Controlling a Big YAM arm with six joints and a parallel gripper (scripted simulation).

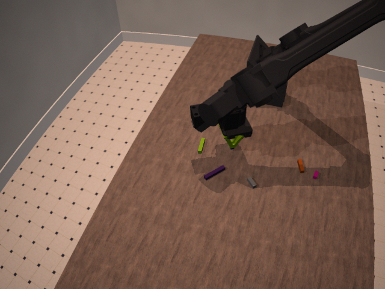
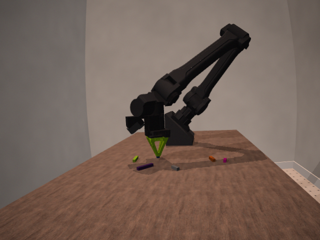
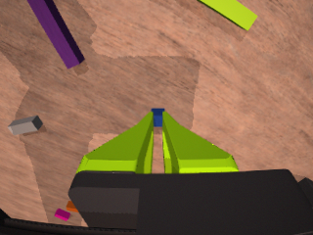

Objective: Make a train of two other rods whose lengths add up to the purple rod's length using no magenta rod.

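Small blue square-section rod (image 3: 158,117) pinched at the tips of the end effector (image 3: 158,132), whose lime-green wedge-shaped fingers are closed on it; rod mostly hidden, only its end face showing in the wrist view. End effector points straight down, tips close to the brown wood-grain bench (image 1: 192,233); contact with the surface cannot be told.

Nearest neighbours: long lime rectangular rod (image 1: 201,145) lying flat just beside, apart from the fingers; long dark purple rod (image 1: 214,172) flat, near. Short grey block-like rod (image 1: 251,182) further out. Orange rod (image 1: 300,165) and small magenta rod (image 1: 315,174) well apart, near each other but not touching.

All rods matte, plain-faced, sharp-edged. No markings readable. Arm matte black.
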